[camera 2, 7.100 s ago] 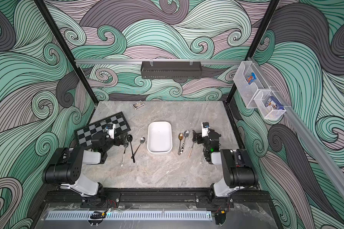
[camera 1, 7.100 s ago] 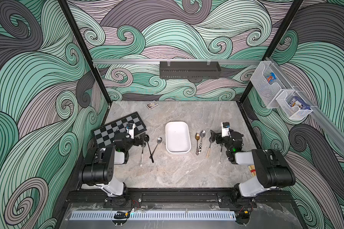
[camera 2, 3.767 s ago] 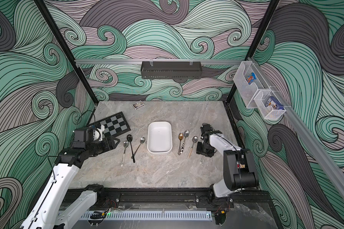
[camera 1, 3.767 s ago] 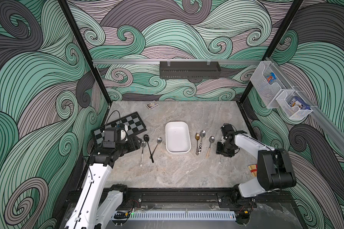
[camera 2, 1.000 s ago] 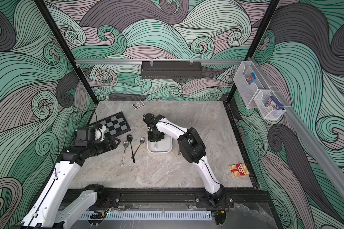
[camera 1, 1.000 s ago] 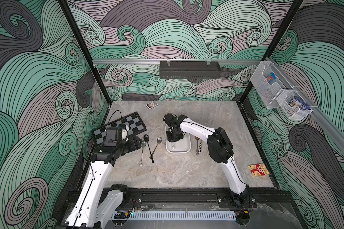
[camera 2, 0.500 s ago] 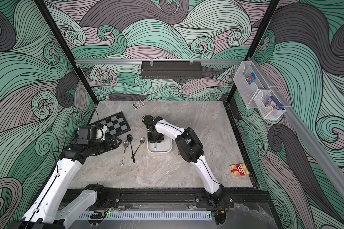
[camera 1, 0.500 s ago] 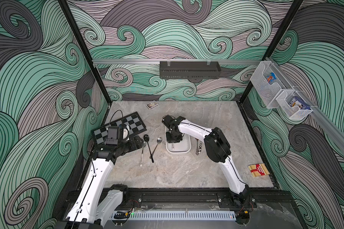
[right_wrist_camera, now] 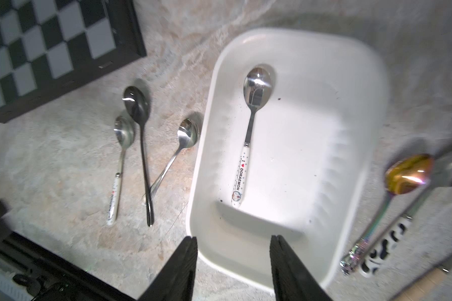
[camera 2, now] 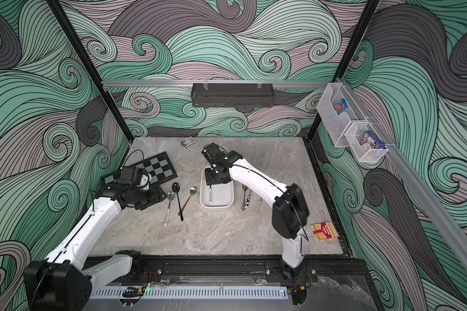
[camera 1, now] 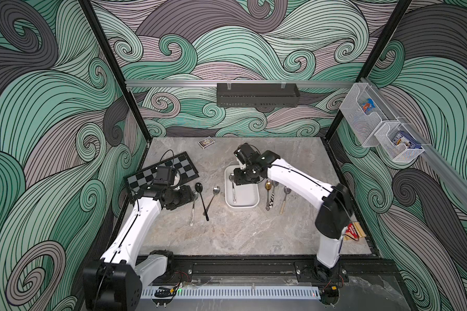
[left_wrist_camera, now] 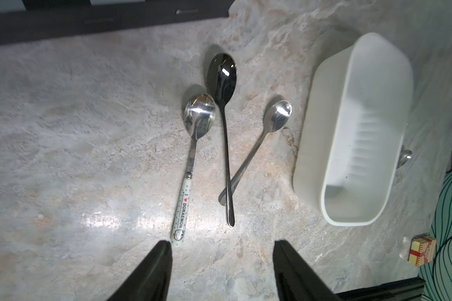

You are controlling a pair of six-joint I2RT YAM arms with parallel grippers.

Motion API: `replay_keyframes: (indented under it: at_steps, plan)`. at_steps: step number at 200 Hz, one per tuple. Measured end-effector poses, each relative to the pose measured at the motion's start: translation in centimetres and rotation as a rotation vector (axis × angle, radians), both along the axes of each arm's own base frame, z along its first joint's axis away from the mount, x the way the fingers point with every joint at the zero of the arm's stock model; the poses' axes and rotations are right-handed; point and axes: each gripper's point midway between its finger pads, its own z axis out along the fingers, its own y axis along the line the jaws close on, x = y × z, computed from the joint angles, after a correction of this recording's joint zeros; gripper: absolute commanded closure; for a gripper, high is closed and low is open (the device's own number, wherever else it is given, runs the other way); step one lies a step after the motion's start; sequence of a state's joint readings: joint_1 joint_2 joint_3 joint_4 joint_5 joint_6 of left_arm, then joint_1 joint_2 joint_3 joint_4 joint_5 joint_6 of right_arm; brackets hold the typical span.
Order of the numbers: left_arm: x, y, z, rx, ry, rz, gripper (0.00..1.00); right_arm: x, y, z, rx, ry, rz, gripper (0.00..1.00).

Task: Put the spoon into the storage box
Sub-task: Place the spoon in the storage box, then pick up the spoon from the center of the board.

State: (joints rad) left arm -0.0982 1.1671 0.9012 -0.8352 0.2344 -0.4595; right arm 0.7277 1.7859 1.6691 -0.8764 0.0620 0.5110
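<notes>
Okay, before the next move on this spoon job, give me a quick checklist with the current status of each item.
1. The spoon lies inside the storage box: ok.
2. The right gripper is open and holds nothing: ok.
3. The left gripper is open and empty: ok.
4. The black spoon lies free of the silver spoon: not ok, their handles cross.
5. The right gripper's height above the box rim: cannot tell.

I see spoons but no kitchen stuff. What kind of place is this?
Probably a robot test booth, not a kitchen. A left arm and a right arm stand on a rail, wave-painted walls close in the table, and spoons lie beside a white box.
</notes>
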Motion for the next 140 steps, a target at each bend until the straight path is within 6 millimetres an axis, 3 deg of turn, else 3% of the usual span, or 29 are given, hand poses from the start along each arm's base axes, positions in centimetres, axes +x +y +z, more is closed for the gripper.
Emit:
replay_keyframes:
  at_steps: [24, 57, 80, 114, 140]
  plan:
    - [-0.2, -0.7, -3.0, 0.011, 0.123, 0.023, 0.39, -1.4, -3.3, 2.7, 0.065, -0.065, -0.003, 0.49]
    - [-0.3, -0.9, -6.4, 0.035, 0.214, 0.068, 0.41, -3.2, -7.3, 1.4, 0.069, -0.065, -0.023, 0.48]
    - [-0.2, -0.9, -8.1, 0.064, 0.248, 0.082, 0.42, -4.2, -8.3, 0.8, 0.067, -0.062, -0.007, 0.48]
    - [-0.3, -0.1, -10.3, 0.135, 0.300, 0.090, 0.52, -4.9, -8.7, 0.1, 0.077, -0.056, 0.020, 0.48]
    - [-0.1, 0.2, -11.3, 0.166, 0.326, 0.093, 0.52, -5.4, -9.1, -0.5, 0.084, -0.050, 0.028, 0.47]
